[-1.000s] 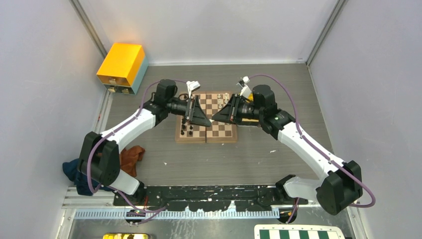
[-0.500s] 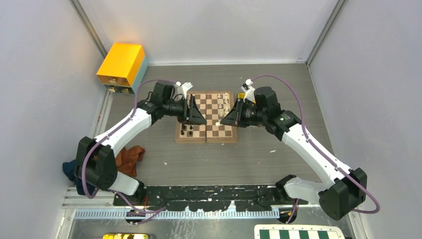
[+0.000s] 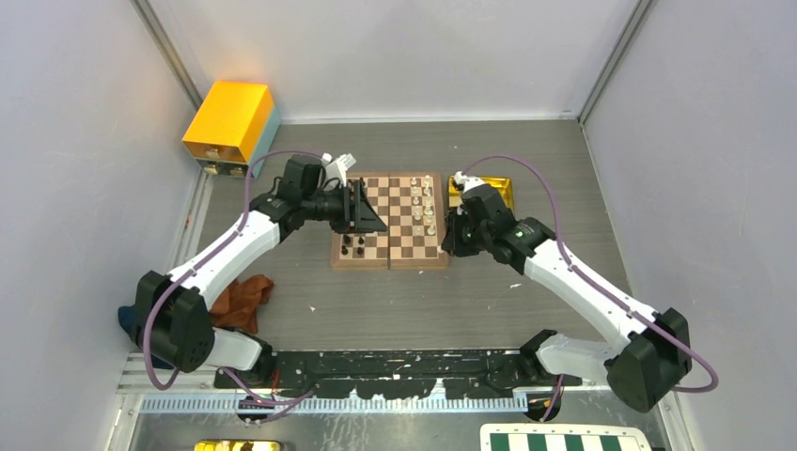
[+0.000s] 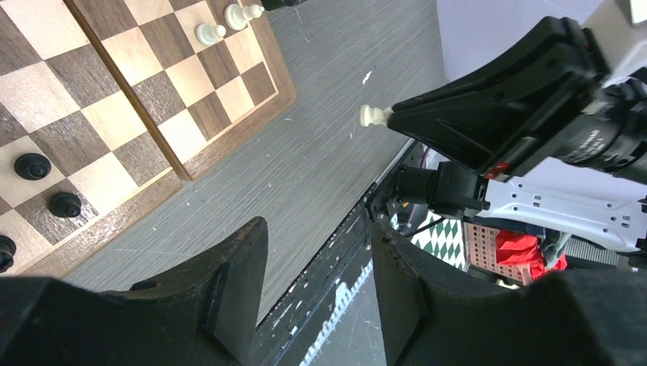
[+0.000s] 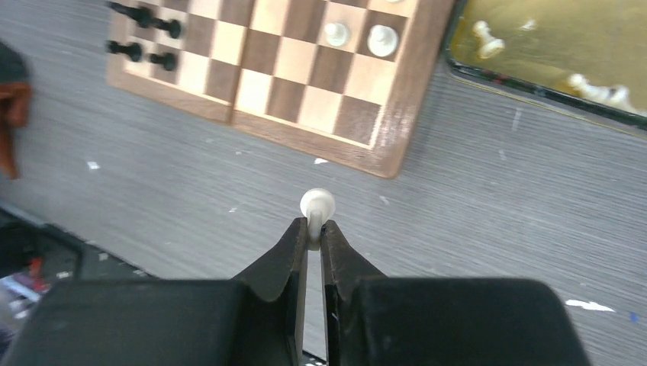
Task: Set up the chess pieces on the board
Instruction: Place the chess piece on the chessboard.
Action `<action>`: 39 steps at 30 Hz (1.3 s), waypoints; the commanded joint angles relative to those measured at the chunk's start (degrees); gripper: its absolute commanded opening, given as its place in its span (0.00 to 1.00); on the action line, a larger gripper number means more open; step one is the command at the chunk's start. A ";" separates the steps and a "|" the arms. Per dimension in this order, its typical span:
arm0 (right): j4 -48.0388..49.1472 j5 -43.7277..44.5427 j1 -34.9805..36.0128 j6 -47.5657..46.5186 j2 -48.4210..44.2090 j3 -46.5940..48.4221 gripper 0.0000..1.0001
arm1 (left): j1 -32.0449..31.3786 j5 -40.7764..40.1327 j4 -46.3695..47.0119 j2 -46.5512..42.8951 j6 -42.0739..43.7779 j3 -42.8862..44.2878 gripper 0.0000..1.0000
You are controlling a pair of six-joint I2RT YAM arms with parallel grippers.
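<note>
The wooden chessboard [image 3: 390, 221] lies mid-table. Black pieces [image 3: 354, 246] stand at its near-left corner and show in the left wrist view [image 4: 33, 165]. Cream-white pieces [image 3: 428, 205] stand along its right side. My right gripper [image 3: 449, 244] is shut on a white pawn [image 5: 317, 206] and holds it above the bare table, just off the board's near-right corner [image 5: 381, 156]. The pawn also shows in the left wrist view [image 4: 374, 115]. My left gripper [image 3: 374, 218] hovers over the board's left half, open and empty [image 4: 319, 232].
A gold tray [image 5: 549, 46] with loose white pieces [image 5: 484, 42] sits right of the board, partly under my right arm. A yellow box [image 3: 232, 122] stands at the back left. A brown cloth [image 3: 246, 296] lies near left. A green-and-white checkered board [image 3: 564, 439] lies at the bottom edge.
My right gripper has swung from over the board's middle to its right near corner, carrying the white pawn. My left gripper has drawn back slightly to the left.
</note>
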 commanded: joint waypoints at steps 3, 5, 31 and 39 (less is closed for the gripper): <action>-4.36 15.71 4.30 -5.45 6.74 5.56 0.01 | 0.19 -2.32 2.56 -3.78 -1.09 -0.21 0.53; -5.79 17.27 5.10 -5.86 9.37 7.58 0.01 | 0.19 -2.61 2.48 -4.25 -1.23 -0.19 0.53; 3.28 18.40 7.53 -7.63 25.87 11.88 0.01 | 0.19 -4.25 0.58 -7.47 -0.01 -0.22 0.53; 4.72 18.92 7.52 -8.32 29.41 13.59 0.01 | 0.19 -4.52 -0.61 -7.90 1.15 0.11 0.53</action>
